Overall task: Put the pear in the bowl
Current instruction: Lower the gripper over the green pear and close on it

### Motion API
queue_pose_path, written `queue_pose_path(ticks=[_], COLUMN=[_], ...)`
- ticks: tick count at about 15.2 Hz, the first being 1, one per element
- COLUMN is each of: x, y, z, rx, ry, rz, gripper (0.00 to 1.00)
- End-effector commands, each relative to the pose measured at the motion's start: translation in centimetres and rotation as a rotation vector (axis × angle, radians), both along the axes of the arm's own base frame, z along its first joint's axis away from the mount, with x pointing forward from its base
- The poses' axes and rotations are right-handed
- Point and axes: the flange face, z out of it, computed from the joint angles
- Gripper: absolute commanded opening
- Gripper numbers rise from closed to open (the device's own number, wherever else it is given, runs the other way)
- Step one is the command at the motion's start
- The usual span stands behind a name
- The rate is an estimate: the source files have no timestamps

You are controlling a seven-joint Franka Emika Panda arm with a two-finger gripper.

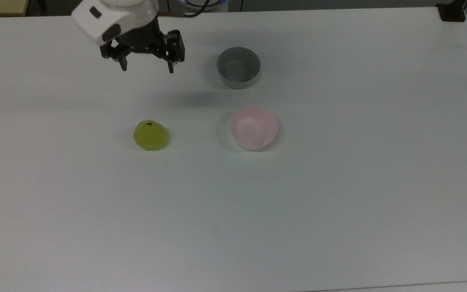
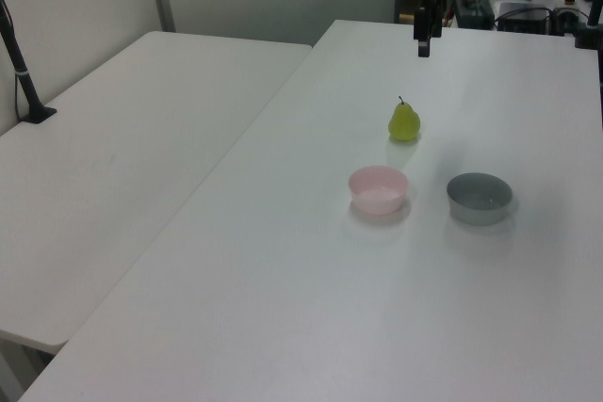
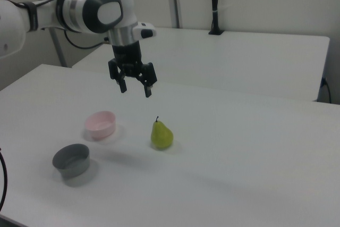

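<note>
The yellow-green pear [image 1: 150, 136] stands upright on the white table, also seen as the pear [image 2: 404, 121] and the pear [image 3: 161, 134]. To the top view's right of it sits the pale pink bowl [image 1: 253, 127], the bowl [image 2: 378, 189], the bowl [image 3: 101, 124], with nothing in it. My gripper [image 1: 147, 69] hangs open and empty above the table, toward the top view's upper edge from the pear. In the right view the gripper [image 3: 135, 90] hovers well above the pear, slightly toward the right view's left. The gripper [image 2: 423, 47] appears beyond the pear in the left view.
A grey bowl [image 1: 238, 67] of like size stands beyond the pink one in the top view, right of the gripper. A second white table [image 2: 122, 148] adjoins on the left view's left, with a black post [image 2: 21, 63] clamped to it.
</note>
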Motion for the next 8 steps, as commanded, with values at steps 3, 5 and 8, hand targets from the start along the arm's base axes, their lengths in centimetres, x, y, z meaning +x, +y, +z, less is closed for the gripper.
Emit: queue_pose_path(ticks=[3, 5, 8], x=[3.2, 3.9, 4.8], y=[-0.3, -0.2, -0.1], z=[-6.2, -8.1, -11.0], rx=[-0.04, -0.064, -0.076], ry=[0.006, 0.015, 0.024], rz=[0.064, 0.08, 0.127], gripper=[1.0, 1.0, 1.0])
